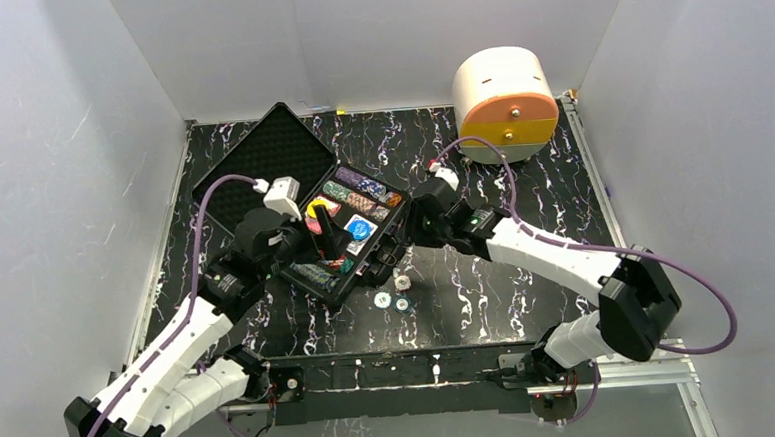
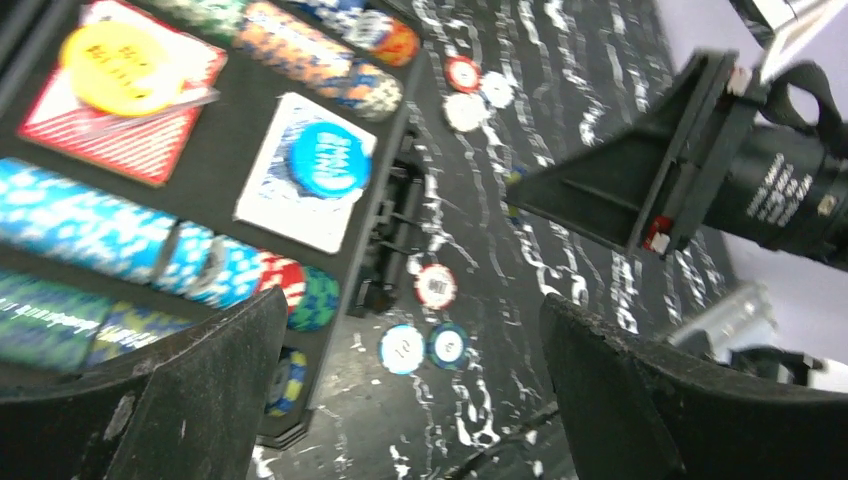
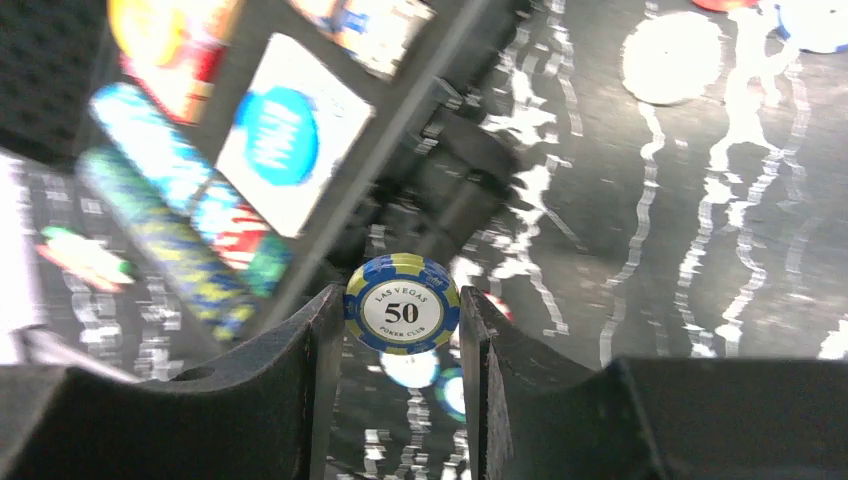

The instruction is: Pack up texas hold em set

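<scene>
My right gripper (image 3: 401, 335) pinches a 50 chip (image 3: 402, 308) across its rim, just beside the open black case (image 1: 260, 160). The chip looks light, hard and likely slippery. My left gripper (image 2: 410, 305) gapes empty over the case.

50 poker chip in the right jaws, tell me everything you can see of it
The 50 poker chip is round, with a blue edge broken by yellow-green inserts and a white centre label reading LAS VEGAS 50 POKER CLUB. It looks like hard plastic. It stands on edge, face toward the wrist camera, pinched at its two side rims by the black jaws of the right gripper. It is held above the dark marbled table, just beside the black case. Nothing else visibly touches it.
</scene>
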`<state>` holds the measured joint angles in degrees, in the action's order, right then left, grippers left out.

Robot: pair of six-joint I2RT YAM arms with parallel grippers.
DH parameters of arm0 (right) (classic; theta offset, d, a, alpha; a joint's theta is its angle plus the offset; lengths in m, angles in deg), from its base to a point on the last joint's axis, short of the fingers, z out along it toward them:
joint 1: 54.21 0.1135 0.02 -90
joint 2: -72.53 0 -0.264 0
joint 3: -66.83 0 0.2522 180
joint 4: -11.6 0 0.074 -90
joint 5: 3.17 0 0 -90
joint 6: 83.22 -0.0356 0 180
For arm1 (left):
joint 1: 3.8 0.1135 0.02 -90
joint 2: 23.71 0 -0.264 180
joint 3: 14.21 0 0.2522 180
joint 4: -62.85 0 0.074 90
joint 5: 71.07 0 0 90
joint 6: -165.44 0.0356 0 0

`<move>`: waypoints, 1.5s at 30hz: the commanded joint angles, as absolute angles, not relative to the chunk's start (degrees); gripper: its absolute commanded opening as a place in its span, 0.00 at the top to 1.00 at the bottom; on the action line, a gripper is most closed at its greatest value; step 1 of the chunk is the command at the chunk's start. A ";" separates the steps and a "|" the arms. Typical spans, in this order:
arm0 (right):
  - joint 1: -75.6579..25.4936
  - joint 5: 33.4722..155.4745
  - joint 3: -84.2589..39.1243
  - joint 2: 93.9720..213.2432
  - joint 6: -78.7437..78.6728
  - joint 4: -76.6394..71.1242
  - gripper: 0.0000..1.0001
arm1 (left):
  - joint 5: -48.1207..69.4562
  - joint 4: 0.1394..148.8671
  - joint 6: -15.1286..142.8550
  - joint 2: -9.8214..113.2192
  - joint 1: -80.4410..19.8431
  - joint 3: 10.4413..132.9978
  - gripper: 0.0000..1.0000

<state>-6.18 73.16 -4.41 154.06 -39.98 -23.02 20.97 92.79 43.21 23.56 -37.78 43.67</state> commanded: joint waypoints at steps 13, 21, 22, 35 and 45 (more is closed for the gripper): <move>-6.40 83.16 -3.34 150.93 -78.95 -9.08 0.56 | 0.22 70.02 41.20 29.64 -38.28 38.30 0.23; -6.40 87.37 -2.40 151.19 -85.44 -5.48 0.57 | 1.07 65.93 41.29 35.33 -38.60 39.72 0.46; -6.40 87.89 -2.33 151.19 -85.62 -5.20 0.57 | 1.26 64.70 41.13 35.63 -38.60 39.53 0.48; -6.40 92.63 -2.27 153.56 -85.64 -3.03 0.54 | 5.45 65.69 42.55 36.53 -38.61 39.87 1.00; -11.82 87.27 -3.77 150.18 -72.26 -12.12 0.18 | 8.14 94.30 57.11 35.78 -38.62 50.44 1.00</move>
